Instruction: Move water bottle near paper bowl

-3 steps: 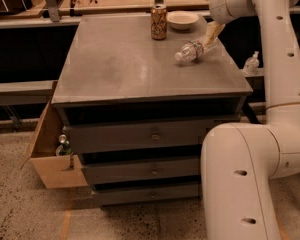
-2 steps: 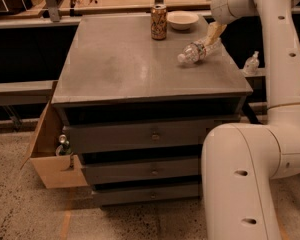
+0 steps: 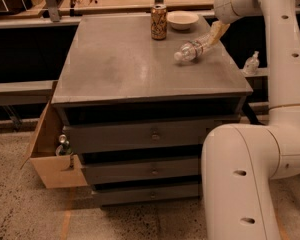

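The gripper (image 3: 210,38) sits at two o'clock on the cabinet top (image 3: 115,64), its fingers open near the base end of the water bottle (image 3: 190,50). The bottle is clear and ribbed, and it's tilted with its white cap pointing down toward eight o'clock. It's near the paper bowl (image 3: 183,20), at the bowl's five o'clock. A drink can (image 3: 159,22) stands just beside the bowl, at its nine o'clock.

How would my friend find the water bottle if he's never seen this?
Look on top of the big grey drawer cabinet, on the right side toward the back. The bottle lies on its side there, with the gripper at its far end. It is clear with a white cap, unlike the upright brown can and the round white bowl behind it.
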Robot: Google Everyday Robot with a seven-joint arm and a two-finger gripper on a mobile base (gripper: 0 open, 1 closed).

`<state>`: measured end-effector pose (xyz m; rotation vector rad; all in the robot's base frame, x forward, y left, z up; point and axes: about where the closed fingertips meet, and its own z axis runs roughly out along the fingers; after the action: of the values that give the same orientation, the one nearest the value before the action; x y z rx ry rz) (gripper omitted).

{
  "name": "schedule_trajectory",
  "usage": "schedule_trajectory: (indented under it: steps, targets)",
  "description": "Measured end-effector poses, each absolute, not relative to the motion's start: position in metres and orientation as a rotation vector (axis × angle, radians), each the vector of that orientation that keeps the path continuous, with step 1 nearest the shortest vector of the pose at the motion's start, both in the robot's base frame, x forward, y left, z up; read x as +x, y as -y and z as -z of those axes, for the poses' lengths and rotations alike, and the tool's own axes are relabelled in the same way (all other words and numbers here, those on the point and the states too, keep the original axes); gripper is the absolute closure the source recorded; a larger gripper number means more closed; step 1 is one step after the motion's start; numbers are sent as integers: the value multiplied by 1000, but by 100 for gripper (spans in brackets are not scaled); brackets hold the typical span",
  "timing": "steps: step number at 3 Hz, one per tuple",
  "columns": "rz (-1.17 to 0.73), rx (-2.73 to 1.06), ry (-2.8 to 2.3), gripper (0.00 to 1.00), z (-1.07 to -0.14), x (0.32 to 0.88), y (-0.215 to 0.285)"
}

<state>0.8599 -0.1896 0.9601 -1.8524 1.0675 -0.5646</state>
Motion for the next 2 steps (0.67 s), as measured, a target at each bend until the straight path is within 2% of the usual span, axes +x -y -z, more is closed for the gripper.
schedule_trajectory:
  steps: [2]
  targets:
    - [575,-1799,-1115,0,-975,839,217]
